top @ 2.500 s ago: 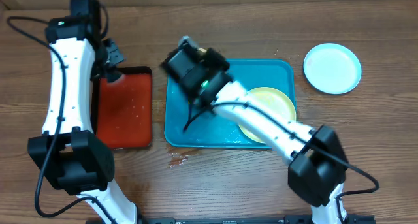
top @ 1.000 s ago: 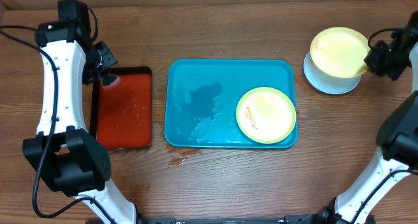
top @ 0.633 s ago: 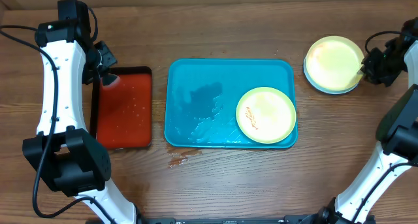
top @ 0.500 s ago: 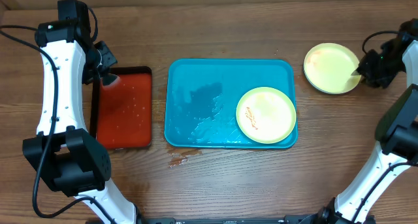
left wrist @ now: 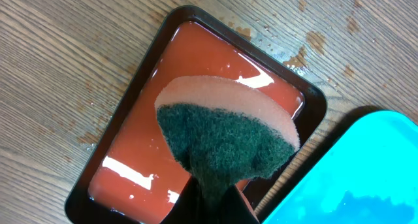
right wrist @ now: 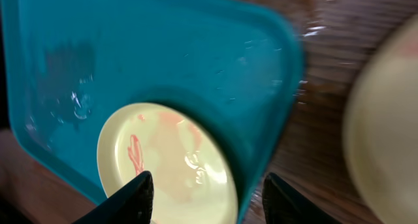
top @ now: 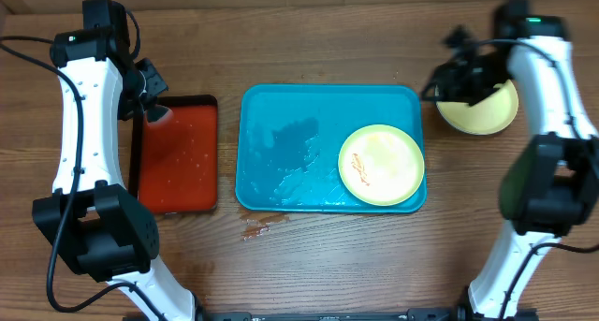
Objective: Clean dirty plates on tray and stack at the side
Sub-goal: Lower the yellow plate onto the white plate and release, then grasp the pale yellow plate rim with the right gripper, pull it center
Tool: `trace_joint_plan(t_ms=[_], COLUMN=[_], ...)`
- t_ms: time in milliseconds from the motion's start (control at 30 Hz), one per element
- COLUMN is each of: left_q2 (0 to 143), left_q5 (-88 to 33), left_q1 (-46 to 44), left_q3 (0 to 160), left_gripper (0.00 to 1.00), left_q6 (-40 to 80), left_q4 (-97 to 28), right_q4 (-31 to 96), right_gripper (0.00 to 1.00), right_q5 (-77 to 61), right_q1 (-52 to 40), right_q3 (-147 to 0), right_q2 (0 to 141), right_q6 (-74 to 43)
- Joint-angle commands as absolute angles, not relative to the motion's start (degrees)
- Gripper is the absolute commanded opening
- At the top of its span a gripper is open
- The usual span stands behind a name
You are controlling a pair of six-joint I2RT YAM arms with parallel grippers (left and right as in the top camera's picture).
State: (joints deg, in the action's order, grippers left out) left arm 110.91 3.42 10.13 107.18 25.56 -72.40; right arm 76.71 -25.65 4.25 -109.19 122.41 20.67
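Wooden table [top: 309, 255] carried a large turquoise-blue rectangular plastic tray [top: 281, 124], wet in patches. One round pale yellow-green plastic plate [top: 381, 165] lay flat in its right half, with a red-orange smear near the plate's left edge. Left of it, apart, sat a smaller red tray with black rim [top: 178, 171]. Above that, the left gripper [left wrist: 214, 201] had its jaws clamped on a green-faced pink sponge [left wrist: 225, 136]. Farther right, off the turquoise tray, another yellow-green plate [top: 489, 115] lay on the table. The right gripper [right wrist: 209, 201] hung between it and the tray's corner, jaws apart and empty.
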Motion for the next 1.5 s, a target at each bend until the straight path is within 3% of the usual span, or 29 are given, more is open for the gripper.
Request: trace_joint_plan(t_ms=[0, 233, 967, 1067, 1167, 1467], left_q2=[111.26, 111.26, 111.26, 111.26, 111.26, 111.26], left_q5=[2.96, 2.96, 2.90, 2.87, 2.20, -4.93], left_q1=[10.09, 10.09, 10.09, 10.09, 10.09, 8.25], left_q3=[107.07, 107.07, 107.07, 107.07, 107.07, 107.07], left_gripper=[0.04, 0.04, 0.04, 0.04, 0.04, 0.04], left_q6=[25.71, 25.69, 25.71, 25.74, 25.69, 20.71], left_q4=[-72.16, -72.16, -72.14, -72.12, -72.07, -71.00], right_q4=[75.99, 68.55, 71.00, 72.40, 73.43, 69.80], right_gripper=[0.55, 0.55, 0.53, 0.49, 0.35, 0.25], right_q5=[-20.69, -9.04, -7.79, -8.05, -10.00, -16.80], right_q1=[-0.82, -6.46, -6.44, -6.48, -6.48, -9.89], right_q3=[-104.71, -96.47, -89.30, -89.14, -89.14, -89.14], right_q2=[122.50, 122.50, 122.50, 122.50, 122.50, 122.50], right_q6=[24.93, 24.88, 17.43, 15.35, 12.78, 3.01])
